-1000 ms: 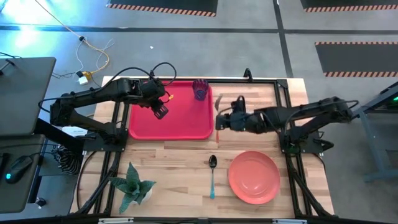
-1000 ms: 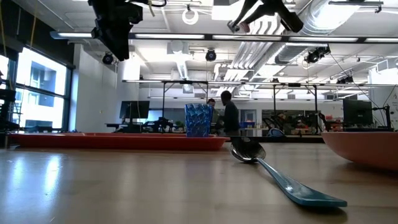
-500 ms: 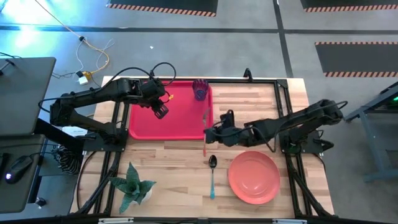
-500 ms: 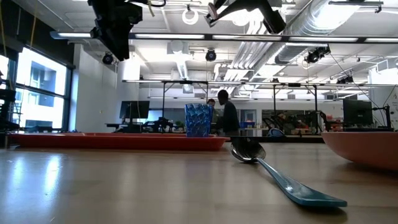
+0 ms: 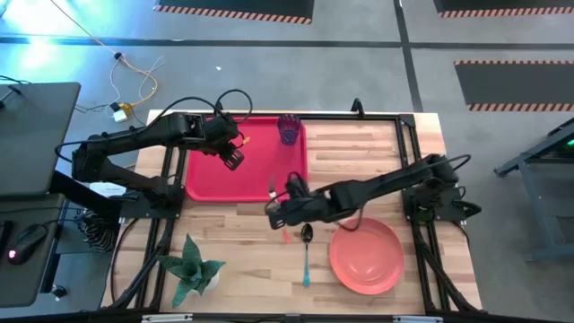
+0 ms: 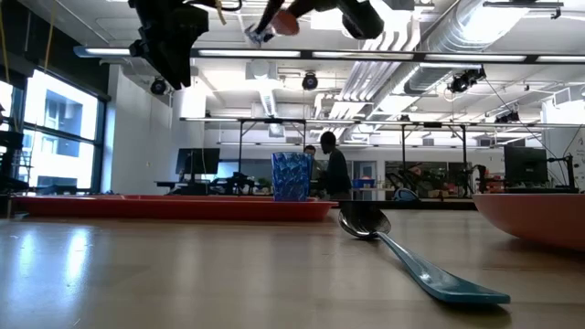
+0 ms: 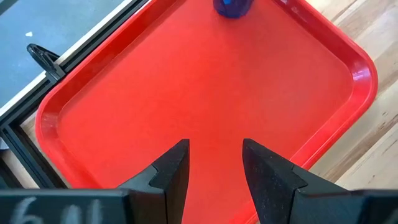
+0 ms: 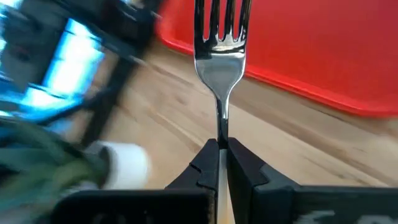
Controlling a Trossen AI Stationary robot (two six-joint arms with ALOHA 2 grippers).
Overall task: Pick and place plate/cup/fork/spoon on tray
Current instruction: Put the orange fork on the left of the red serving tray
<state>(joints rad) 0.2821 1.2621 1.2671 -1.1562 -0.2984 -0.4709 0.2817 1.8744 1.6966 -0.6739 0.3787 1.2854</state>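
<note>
Right wrist view, fork point(image 8: 221, 37) handle hidden

Tray point(image 5: 247, 170): red, rectangular, far-left on table. Cup point(image 5: 288, 128): dark blue-purple, upright in tray's far right corner. Fork point(image 8: 221, 43): silver tines, lifted above table near tray. Spoon point(image 5: 306, 252): light-blue handle, beside salmon-pink plate point(image 5: 365, 255) on bare wood.

— What sits on the wooden table point(image 5: 359, 152)?
— The tray point(image 5: 260, 175) toward the far left corner; the plate point(image 5: 365, 256) by the near right corner, the spoon point(image 5: 306, 251) beside it.
— And near left?
— A small plant point(image 5: 191, 266).
</note>
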